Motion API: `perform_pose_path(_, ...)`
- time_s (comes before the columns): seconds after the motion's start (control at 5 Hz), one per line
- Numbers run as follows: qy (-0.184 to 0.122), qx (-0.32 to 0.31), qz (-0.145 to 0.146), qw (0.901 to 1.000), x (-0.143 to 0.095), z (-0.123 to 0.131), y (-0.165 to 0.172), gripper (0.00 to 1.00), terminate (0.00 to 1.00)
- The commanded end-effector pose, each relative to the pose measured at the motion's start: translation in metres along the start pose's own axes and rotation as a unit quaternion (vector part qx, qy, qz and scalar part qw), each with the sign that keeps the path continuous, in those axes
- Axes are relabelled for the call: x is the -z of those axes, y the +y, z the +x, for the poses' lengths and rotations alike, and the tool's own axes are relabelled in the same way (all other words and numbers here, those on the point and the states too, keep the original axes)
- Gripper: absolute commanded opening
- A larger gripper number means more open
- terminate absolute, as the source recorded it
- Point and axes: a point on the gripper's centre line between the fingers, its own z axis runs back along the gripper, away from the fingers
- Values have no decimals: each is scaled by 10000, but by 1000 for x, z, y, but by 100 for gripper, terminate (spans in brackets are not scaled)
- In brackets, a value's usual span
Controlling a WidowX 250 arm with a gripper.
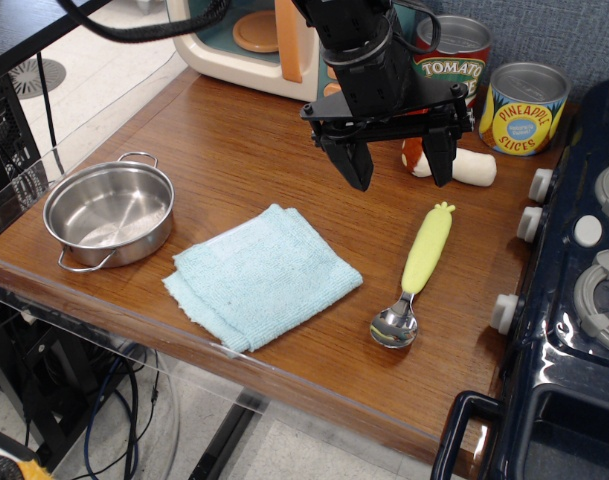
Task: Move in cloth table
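Your folded light blue cloth (262, 275) lies flat near the worktop (244, 140) front edge, steel pot (110, 213) left, yellow-handled spoon (416, 275) right. Farther back your pincer (399, 160) hangs wide open, empty.

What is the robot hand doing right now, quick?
Hand: open, holding nothing, up above the table behind the cloth.

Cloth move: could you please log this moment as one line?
gripper open, above table | cloth flat, untouched | pot left | spoon right
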Motion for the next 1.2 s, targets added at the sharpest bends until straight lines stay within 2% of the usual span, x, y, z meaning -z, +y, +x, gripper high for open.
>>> perform_pose_path(0.0, 0, 0, 0, 10000, 0, 0, 0, 100, 0)
perform_pose_path(0.4, -46, -283, 289, 9992, -13, -17, 23, 100, 0)
perform_pose_path(0.8, 152, -510, 1234, 9909, -28, -46, 61, 100, 0)
perform_pose_path(1.0, 357, -589, 1364, 9883, -25, -61, 75, 100, 0)
